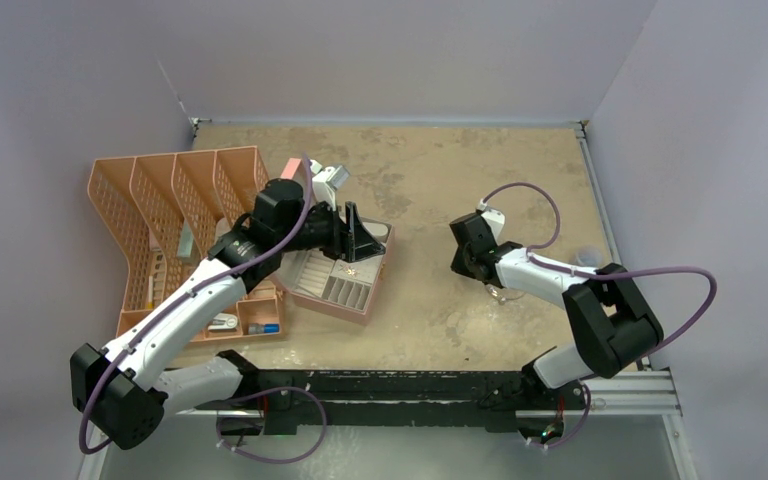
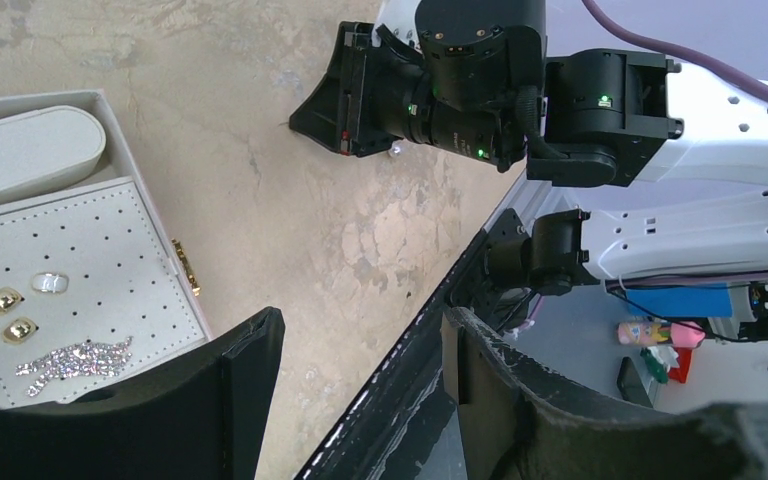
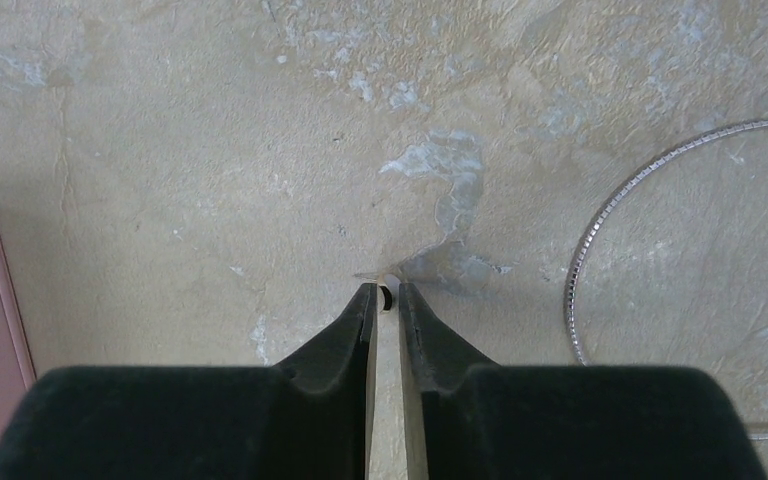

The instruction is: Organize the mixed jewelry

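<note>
Right gripper: black fingers drawn almost together on the mottled tan tabletop, with a narrow slit between them. A tiny pale jewelry piece sits at the tips; it is too small to identify, and I cannot tell whether it is pinched.

Thin silvery wire hoop: flat on the table just right of the fingers, its far arc cut off by the frame.

Left gripper: fingers spread wide and holding nothing, high above the pink jewelry box.

Two gold-coloured studs: on the box's white perforated pad, which is partly hidden by a finger.
</note>
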`<action>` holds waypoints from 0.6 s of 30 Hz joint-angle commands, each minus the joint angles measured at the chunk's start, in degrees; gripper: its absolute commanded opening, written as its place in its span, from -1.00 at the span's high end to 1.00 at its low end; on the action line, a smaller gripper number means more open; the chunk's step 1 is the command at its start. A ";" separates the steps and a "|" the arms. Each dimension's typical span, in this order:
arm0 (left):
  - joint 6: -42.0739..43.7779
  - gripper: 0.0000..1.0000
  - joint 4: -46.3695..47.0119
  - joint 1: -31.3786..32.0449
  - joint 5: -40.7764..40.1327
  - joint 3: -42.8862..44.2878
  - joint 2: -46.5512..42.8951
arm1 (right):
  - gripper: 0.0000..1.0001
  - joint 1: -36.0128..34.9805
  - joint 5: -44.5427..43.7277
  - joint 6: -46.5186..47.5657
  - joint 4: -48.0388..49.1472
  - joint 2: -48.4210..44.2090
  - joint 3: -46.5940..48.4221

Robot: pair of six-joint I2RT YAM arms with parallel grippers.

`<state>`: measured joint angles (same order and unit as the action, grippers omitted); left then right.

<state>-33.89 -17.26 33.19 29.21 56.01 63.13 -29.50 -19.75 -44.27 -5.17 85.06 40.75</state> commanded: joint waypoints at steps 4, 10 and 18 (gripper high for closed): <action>0.54 -0.18 2.32 0.30 0.23 -0.37 -0.21 | 0.67 0.32 0.85 1.14 0.69 -1.30 -0.79; 0.69 -0.18 2.32 0.33 -0.08 -0.77 -0.42 | 0.64 0.28 0.85 0.64 0.49 -0.22 -0.81; 0.93 -0.18 1.72 0.36 -0.60 -1.05 -0.98 | 0.63 0.28 -1.08 0.91 0.78 1.43 0.20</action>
<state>-33.82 -17.26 33.19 29.12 55.37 63.11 -29.50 -18.57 -43.88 -5.19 85.21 40.16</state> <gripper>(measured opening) 0.591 0.184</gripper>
